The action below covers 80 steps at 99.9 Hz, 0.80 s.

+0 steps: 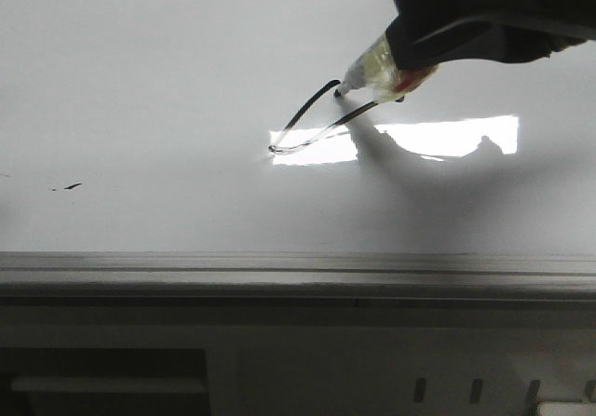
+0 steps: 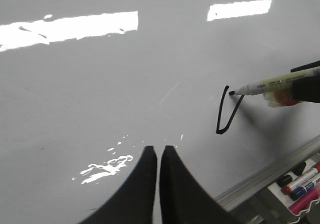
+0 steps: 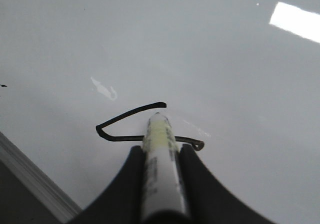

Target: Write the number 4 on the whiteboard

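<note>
The whiteboard [image 1: 168,90] is glossy white with a grey rail along its near edge and a bright light reflection. On it are thin black strokes of the number 4 [image 1: 303,118]: a curved left stroke and a hooked crossbar; no stem shows. They also show in the left wrist view [image 2: 222,115] and the right wrist view [image 3: 117,129]. My right gripper [image 3: 159,151] is shut on a white marker [image 3: 161,174] whose tip sits near the top end of the left stroke. In the front view the marker [image 1: 372,67] points left. My left gripper [image 2: 158,149] is shut and empty, over bare board left of the strokes.
A tiny black smudge [image 1: 71,187] marks the board's left side. The grey edge rail [image 1: 298,272] runs along the front. A tray of spare markers [image 2: 300,181] lies beyond the rail in the left wrist view.
</note>
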Tool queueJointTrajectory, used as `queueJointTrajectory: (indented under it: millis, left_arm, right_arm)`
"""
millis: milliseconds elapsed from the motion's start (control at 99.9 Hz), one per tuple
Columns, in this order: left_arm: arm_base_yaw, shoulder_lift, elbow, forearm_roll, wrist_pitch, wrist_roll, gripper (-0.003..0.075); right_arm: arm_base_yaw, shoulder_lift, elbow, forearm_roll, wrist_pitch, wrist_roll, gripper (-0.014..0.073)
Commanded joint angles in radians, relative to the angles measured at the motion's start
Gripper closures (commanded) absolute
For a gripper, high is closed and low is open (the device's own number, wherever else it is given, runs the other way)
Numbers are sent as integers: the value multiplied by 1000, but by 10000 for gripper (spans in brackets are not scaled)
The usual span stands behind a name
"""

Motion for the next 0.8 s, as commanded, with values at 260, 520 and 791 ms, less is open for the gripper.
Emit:
queueJointTrajectory:
  millis: [260,520,791]
  left_arm:
    - [0,1,-29,-23,-30,-10,740]
    - [0,1,-29,-23,-29,-10,740]
    - [0,1,-29,-23,-29,-10,740]
  right_arm:
    - [-12,-2,-37,-4,-11,-10,658]
    - [-12,-2,-37,8,-11,-10,658]
    - [-12,-2,-37,28,-13,-10,658]
